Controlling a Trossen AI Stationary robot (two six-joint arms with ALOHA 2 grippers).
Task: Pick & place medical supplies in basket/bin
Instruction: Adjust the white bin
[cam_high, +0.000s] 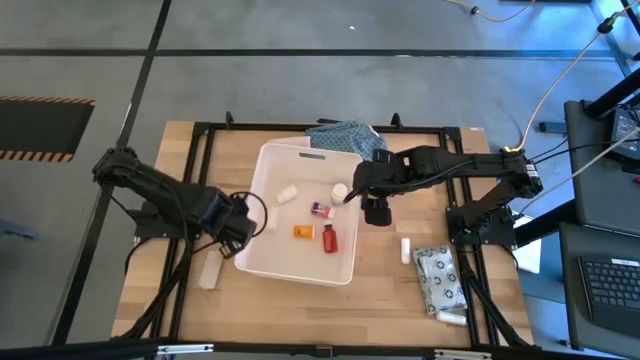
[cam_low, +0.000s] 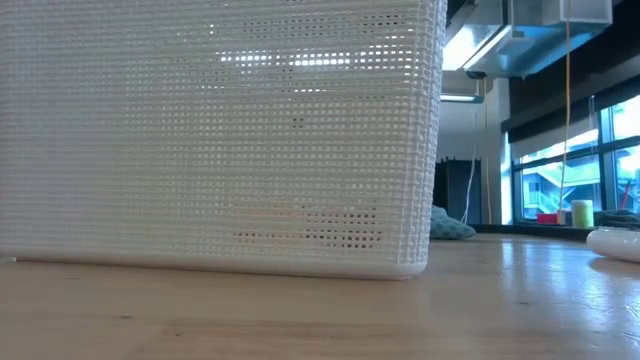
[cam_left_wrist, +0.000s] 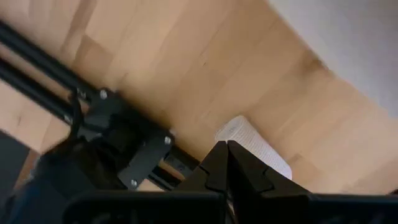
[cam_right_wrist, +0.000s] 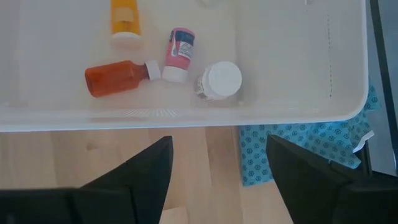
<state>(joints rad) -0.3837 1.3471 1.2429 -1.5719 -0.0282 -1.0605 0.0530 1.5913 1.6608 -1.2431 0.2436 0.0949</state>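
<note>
At the middle of the wooden tabletop sits the large white tub, its mesh wall filling most of the low view, with a blue-green patterned cloth bunched just beyond its far edge. The right arm reaches in from the right edge, and the right tool hangs over the tub's right rim with its fingers spread wide and nothing between them; its wrist view looks down past the rim into the tub. The left arm comes from the left edge, and the left tool sits just outside the tub's left wall, its fingers pressed together and empty. Near the front right corner of the tabletop lies a flat grey patterned pouch, with a white tube at its near end and a small white bottle standing apart between pouch and tub. By the tub's front left corner a white roll lies on the bare wood, just beside the left tool. Inside the tub lie a red bottle, an orange bottle, a pink-labelled bottle, a white-capped jar and a small white item, all scattered across the floor of the tub
</note>
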